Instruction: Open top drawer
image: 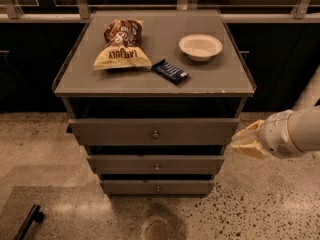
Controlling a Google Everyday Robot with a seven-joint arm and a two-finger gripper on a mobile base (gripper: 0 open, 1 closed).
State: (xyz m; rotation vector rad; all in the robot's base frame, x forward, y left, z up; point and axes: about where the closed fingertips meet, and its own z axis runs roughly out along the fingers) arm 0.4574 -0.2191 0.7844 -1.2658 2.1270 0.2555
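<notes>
- Top drawer (120, 132): uppermost of three grey drawers in a low cabinet, directly under the cabinet top (220, 81). Its front reaches past the cabinet's side posts at both ends. A dark band of shadow separates its upper edge from the top.
- Room in front of the drawer: open speckled stone floor (45, 154), also open to the left of the cabinet. A small dark object (30, 221) lies on the floor at lower left, well away from the drawer front.
- Appearance: flat matte grey panel, the widest and tallest of the three, with one small round metal knob (155, 133) at its centre.
- Gripper (239, 142): cream-coloured, on a white arm (295, 134) entering from the right edge. It sits just beside the drawer's right end, at about the height of the panel's lower edge, pointing left towards it. It is off to the right of the knob and not touching it. Contact with the panel end cannot be judged. The gripper is partly open and closing; nothing is seen held in it.
- Middle drawer (125, 164) and bottom drawer (130, 186): each narrower and shorter than the one above, each with a centre knob.
- On the cabinet top: a yellow-and-brown chip bag (121, 51) at left, a dark blue snack bar (170, 71) near the front, and a white bowl (200, 47) at right, the bar touching the bag and the bowl apart from both.
</notes>
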